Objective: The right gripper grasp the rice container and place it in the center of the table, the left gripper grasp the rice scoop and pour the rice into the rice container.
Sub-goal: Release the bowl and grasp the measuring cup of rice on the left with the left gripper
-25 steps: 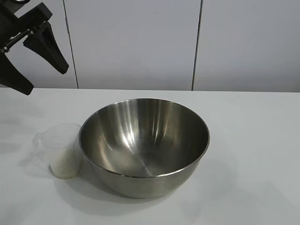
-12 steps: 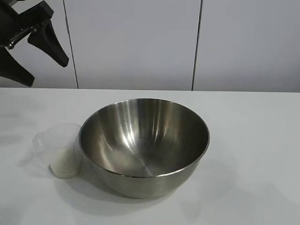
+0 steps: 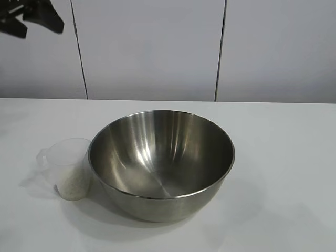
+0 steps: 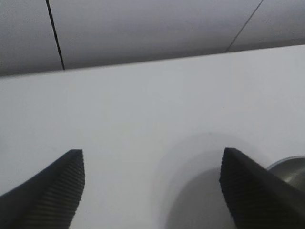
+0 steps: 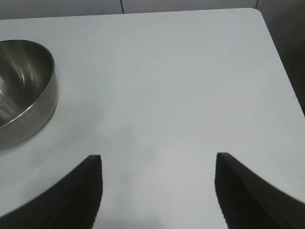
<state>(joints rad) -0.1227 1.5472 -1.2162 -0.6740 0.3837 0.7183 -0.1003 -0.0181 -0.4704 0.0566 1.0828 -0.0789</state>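
Outside view: steel bowl [image 3: 161, 164] mid tabletop [image 3: 283, 157], plastic cup [image 3: 67, 167] with rice [image 3: 71, 181] touching its left side. Left gripper [image 3: 32, 20] way up in top-left corner, well clear of cup, holding nothing.

Left wrist: fingers [image 4: 52, 191] spread wide, bowl rim [image 4: 289, 168] peeking beside one.

Right wrist: right gripper [image 5: 157, 191] fingers wide, empty, above bare tabletop, bowl [image 5: 24, 90] off to side.

The left hand [image 3: 32, 21] shows in the exterior view as matte black, angular fingers tapering to points. Seen from its wrist, its fingers [image 4: 52, 191] are black with fine ribbed ridges across the inner faces. The right hand [image 5: 157, 191] matches: two black, curved fingers [image 5: 71, 195] with the same fine ribbing
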